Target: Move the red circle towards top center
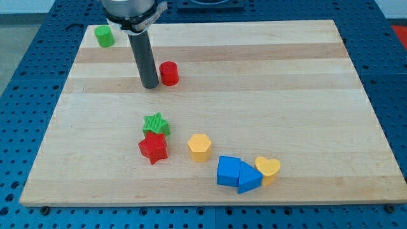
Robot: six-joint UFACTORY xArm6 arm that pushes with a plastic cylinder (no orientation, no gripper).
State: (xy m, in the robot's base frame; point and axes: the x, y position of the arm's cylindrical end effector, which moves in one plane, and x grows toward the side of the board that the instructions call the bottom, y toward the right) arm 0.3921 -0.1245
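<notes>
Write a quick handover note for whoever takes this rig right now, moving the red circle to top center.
My tip: down on the board, just to the view's left of the red circle, close beside it; contact unclear.
Red circle: upper part of the board, left of centre.
Done: tip is at the circle.
Left: push it toward the view's right and top, to top centre. Green circle sits in the top-left corner, out of the way.

We see a pale wooden board (254, 95) with smooth, matt planks showing grain. The red circle (169, 73) and green star (156, 123) look like ribbed matt plastic, and our rod (144, 57) is dull, dark and smooth.
</notes>
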